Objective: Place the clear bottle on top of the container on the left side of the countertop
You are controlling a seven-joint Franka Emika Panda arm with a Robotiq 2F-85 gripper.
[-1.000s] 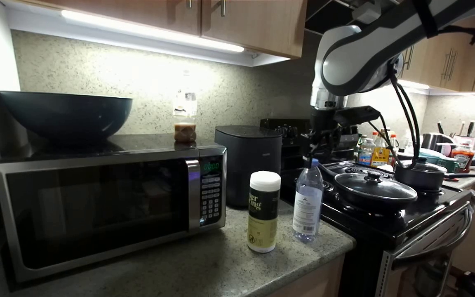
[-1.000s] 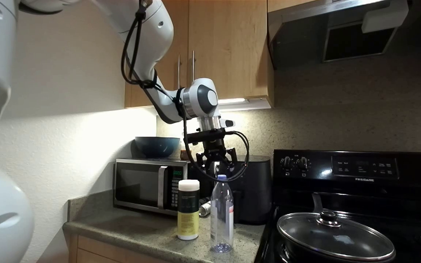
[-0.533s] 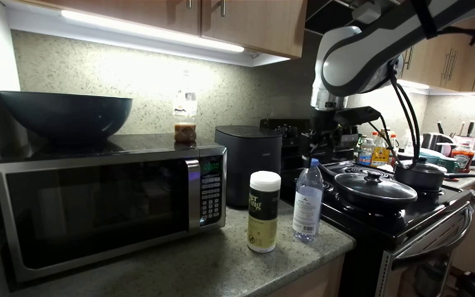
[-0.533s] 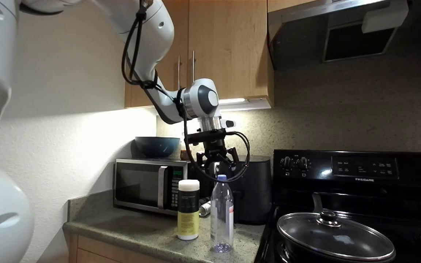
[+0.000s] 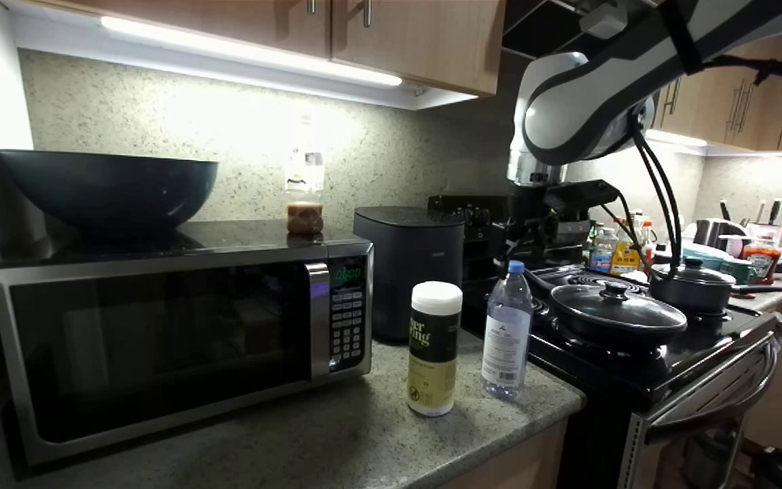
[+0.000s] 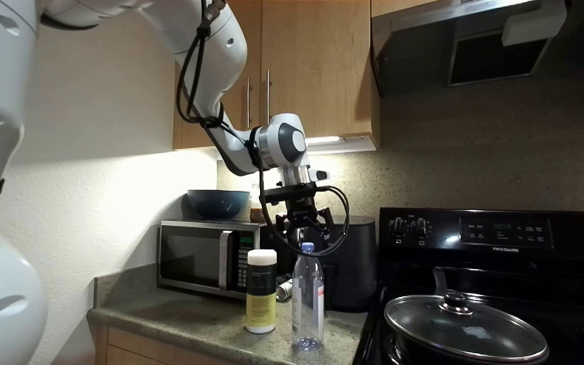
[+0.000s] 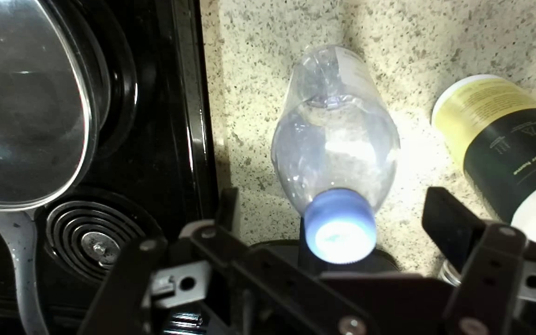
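Beside clear bottle [image 6: 307,299]: container [image 6: 261,291]; opposite side, lidded pan [image 6: 467,329]; dark appliance [image 6: 353,279] behind.

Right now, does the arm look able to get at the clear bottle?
Probably yes: the claw is open and, in the wrist view, the cap of the clear bottle shows between the fingers; the container stands aside.
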